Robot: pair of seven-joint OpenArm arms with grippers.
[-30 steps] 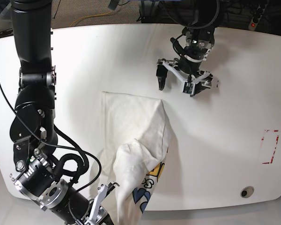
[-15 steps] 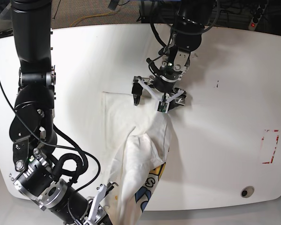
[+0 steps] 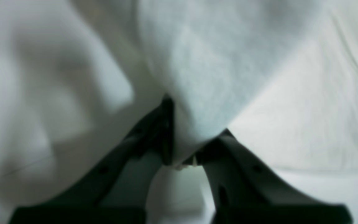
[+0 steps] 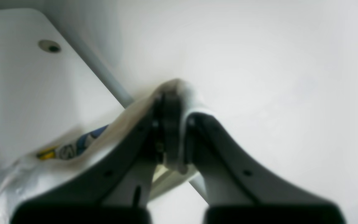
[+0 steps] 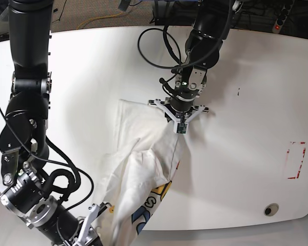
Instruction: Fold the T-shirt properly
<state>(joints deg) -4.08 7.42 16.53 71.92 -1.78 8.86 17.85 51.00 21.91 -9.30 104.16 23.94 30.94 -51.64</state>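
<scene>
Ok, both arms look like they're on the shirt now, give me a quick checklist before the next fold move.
1. Left gripper shut on the T-shirt: ok, cloth pinched between its fingers.
2. Right gripper shut on the T-shirt: ok, fabric wrapped at the tips.
3. Cloth lifted between the two grips: ok, it hangs in a sagging band.
4. Shirt lying flat and smooth: not ok, bunched and creased.
5. Table beside the shirt free: ok.
6. How many layers each grip holds: cannot tell.
</scene>
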